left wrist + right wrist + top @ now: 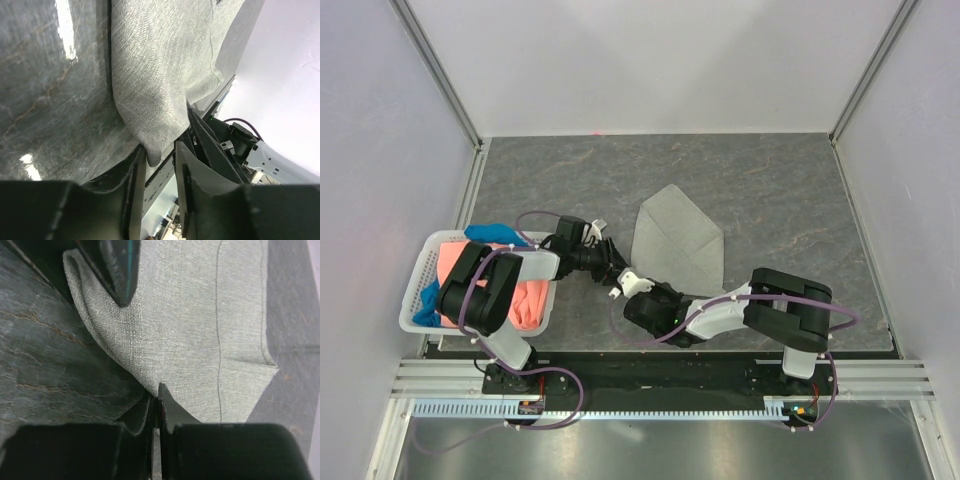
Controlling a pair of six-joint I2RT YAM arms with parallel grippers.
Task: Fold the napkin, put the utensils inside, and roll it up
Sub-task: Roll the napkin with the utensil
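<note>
Grey tabletop [800, 190] holds the napkin [678, 240], right claw [157, 392] pinching its edge, left claw [159, 150] parted around its corner.

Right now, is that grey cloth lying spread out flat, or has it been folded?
Folded. The napkin shows an uneven five-sided outline from above, and one edge is a rounded, doubled-over fold in the right wrist view.

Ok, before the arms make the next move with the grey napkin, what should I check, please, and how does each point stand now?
1. Right jaws closed on the light grey fabric napkin: ok.
2. Left jaws apart, napkin corner tip between them: ok.
3. Napkin flat on the dark stone-patterned table: not ok, near corner raised.
4. Utensils in sight: not ok, none visible.
5. White slotted basket apart from napkin: ok.
</note>
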